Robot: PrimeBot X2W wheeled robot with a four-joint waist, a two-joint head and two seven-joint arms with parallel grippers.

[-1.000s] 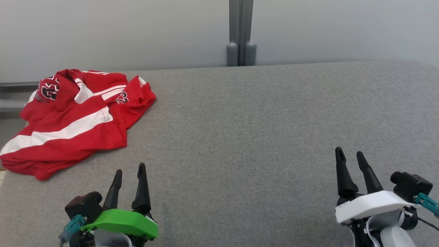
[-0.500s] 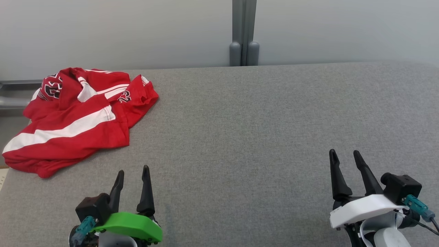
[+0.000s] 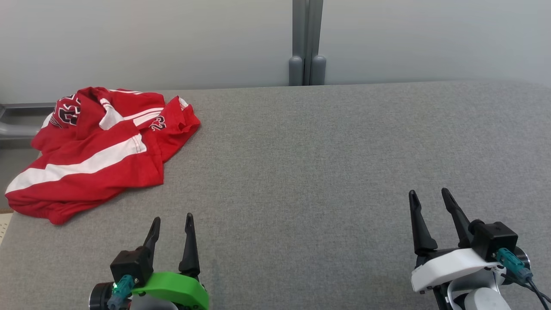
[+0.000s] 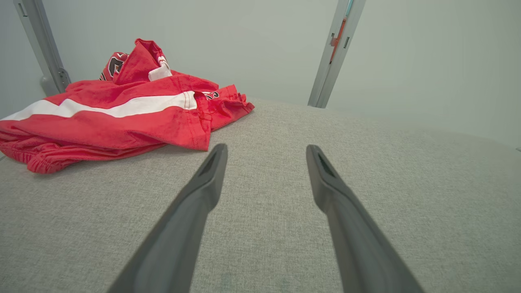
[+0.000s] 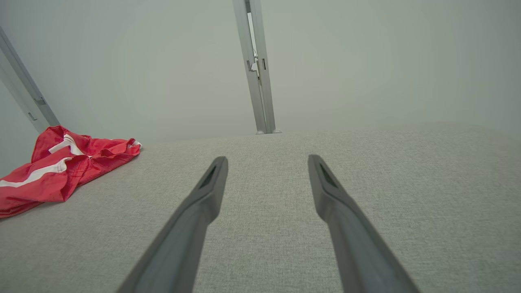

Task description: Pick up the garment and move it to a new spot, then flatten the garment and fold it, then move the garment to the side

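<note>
A crumpled red garment [image 3: 99,150] with white stripes and black number prints lies at the far left of the grey padded table [image 3: 323,155]. It also lies at the upper left in the left wrist view, garment [image 4: 122,114], and at the left edge in the right wrist view, garment [image 5: 57,171]. My left gripper [image 3: 172,219] stands open near the front edge, a short way in front of the garment, with nothing between its fingers. My right gripper [image 3: 428,193] is open and empty at the lower right, far from the garment.
A pale wall with a grey vertical post [image 3: 306,43] runs behind the table. The table's left edge [image 3: 6,219] lies just beside the garment. A grey rail [image 3: 17,125] sits behind the garment at the far left.
Both grippers have barely moved but have turned slightly. The head view has shifted a little. The garment lies as before.
</note>
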